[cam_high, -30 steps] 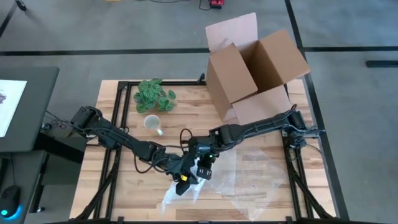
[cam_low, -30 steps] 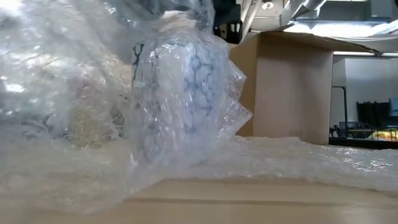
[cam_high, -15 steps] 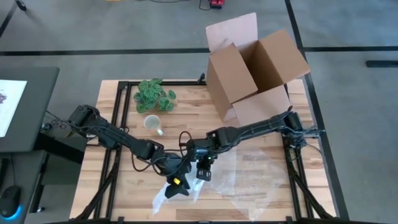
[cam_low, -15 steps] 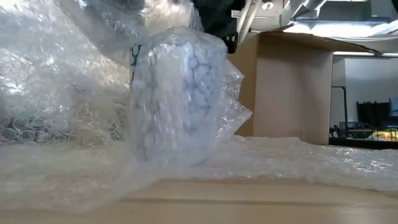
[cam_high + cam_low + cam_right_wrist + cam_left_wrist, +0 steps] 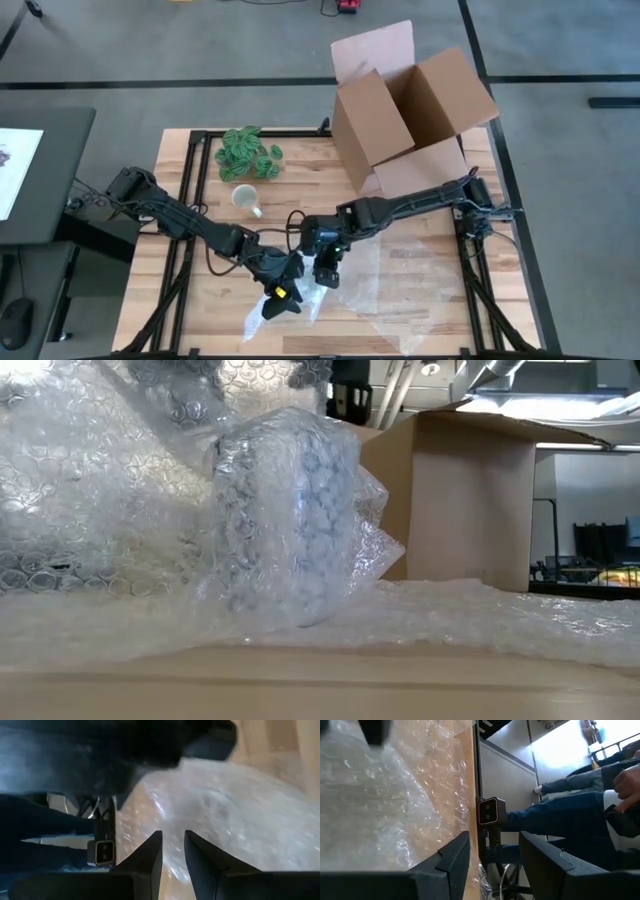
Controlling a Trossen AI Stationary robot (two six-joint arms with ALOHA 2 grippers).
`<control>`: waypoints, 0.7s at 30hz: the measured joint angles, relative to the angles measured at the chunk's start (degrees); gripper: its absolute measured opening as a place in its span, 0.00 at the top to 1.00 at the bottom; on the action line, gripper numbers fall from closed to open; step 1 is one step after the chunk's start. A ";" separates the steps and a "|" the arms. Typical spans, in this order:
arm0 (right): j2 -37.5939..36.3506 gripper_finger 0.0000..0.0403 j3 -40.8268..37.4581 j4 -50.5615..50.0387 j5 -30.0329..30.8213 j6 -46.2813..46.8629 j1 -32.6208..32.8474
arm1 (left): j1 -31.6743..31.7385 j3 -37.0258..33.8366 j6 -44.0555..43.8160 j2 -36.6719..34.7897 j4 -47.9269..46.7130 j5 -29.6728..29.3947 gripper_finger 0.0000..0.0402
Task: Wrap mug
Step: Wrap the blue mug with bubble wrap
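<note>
Since a second earlier, your left gripper had slid toward eight o'clock, drawing the clear bubble-wrap sheet over the blue-patterned upright mug. That mug stood swaddled at the table's six o'clock. Left jaws stood apart; right gripper, just beside it at three o'clock, nearly shut on nothing visible. Wrapping looked mid-way; next you'd tuck loose film snug.

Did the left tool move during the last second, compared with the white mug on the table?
Yes. In the high view the left tool went mostly to the left, staying about as far from the white mug, over the bubble wrap.
</note>
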 joint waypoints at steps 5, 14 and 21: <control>4.18 0.83 0.07 1.04 -1.58 -0.47 -0.05 | -0.25 -0.13 0.78 0.21 -1.38 -0.11 0.63; 6.52 0.88 0.01 -2.95 1.31 -2.06 0.15 | -2.38 -0.10 -6.69 -3.37 -9.76 7.04 0.63; 6.42 0.97 0.03 -6.17 7.30 -3.06 0.64 | -3.53 -0.04 -13.59 -12.45 -20.76 5.59 0.63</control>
